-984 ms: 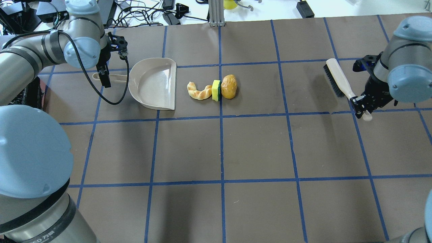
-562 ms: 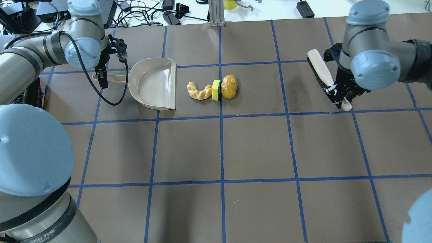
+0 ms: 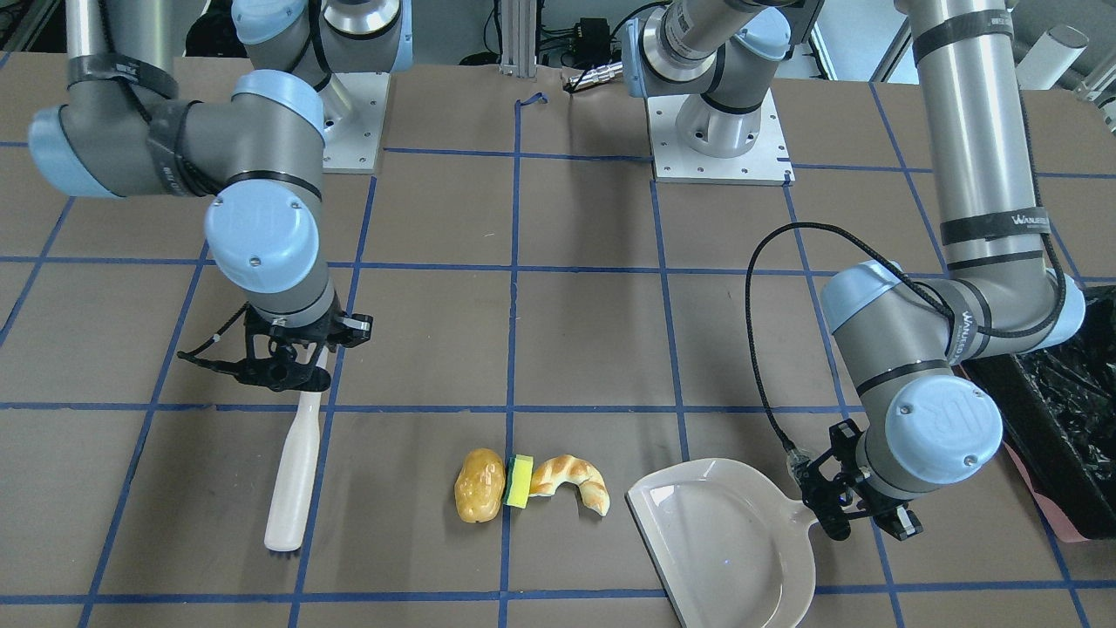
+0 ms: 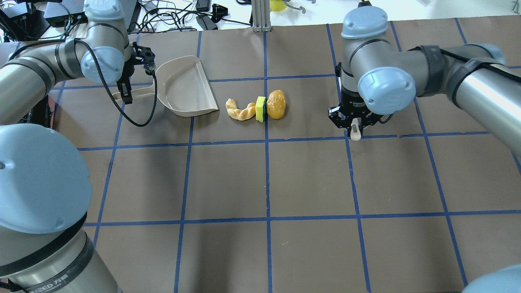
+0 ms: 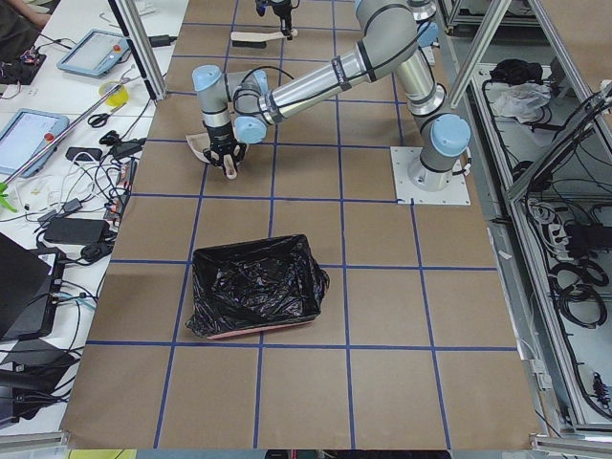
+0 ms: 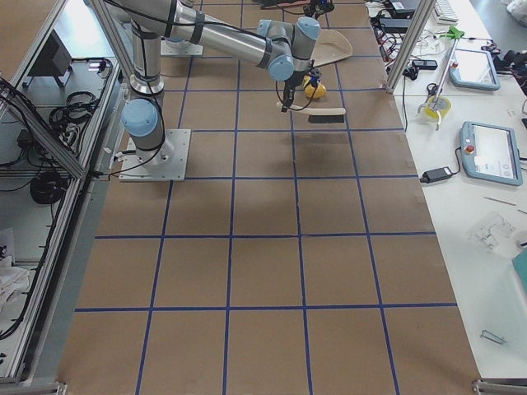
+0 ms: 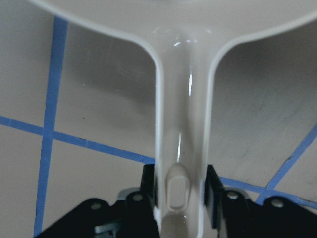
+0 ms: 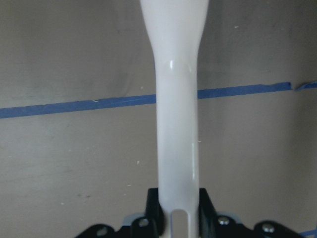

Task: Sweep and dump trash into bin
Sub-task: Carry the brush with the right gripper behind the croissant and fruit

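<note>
Exterior front-facing view shows you the rectangular bin lined with crinkly black plastic [image 3: 1037, 436] at the table's 3 o'clock edge. Your left gripper [image 7: 179, 191] is clamped on the handle of the beige plastic dustpan [image 3: 724, 541]. Your right gripper [image 8: 178, 210] grips the white-handled brush [image 3: 292, 475]. At the dustpan's 9 o'clock, touching in a row, lie the golden-brown potato-like lump [image 3: 479, 497], the tan croissant-shaped piece [image 3: 571, 481] and, between them, the yellow sponge with a green edge [image 3: 520, 481].

I am working in a robotics lab: blue tape [image 4: 267, 175] is gridding my paper-covered table [image 4: 309, 179], an aluminium post [image 4: 260, 14] is standing at the table's far edge, cables [image 4: 171, 18] and teach pendants [image 6: 492, 152] are lying beside it.
</note>
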Robot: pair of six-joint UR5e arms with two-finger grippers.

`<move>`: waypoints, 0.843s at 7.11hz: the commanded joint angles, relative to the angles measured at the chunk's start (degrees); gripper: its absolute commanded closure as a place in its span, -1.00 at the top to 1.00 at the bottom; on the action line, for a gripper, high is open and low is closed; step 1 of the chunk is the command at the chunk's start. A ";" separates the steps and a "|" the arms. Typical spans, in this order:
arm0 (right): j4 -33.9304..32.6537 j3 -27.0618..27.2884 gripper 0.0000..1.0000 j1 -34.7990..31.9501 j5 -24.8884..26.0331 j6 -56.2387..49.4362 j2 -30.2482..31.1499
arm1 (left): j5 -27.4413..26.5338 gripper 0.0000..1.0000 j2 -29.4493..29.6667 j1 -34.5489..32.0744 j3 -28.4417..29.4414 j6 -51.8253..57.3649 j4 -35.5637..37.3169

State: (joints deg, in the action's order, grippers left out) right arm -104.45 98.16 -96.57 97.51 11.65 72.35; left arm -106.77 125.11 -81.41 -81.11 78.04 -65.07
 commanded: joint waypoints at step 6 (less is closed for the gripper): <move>2.15 -2.45 -1.00 -6.26 -1.36 7.24 -2.48 | -5.99 -1.00 -0.04 -3.74 1.66 8.78 -0.76</move>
State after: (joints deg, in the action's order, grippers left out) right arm -102.84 95.80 -102.82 95.97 18.91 69.69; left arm -112.29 125.10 -83.48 -79.38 85.46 -65.88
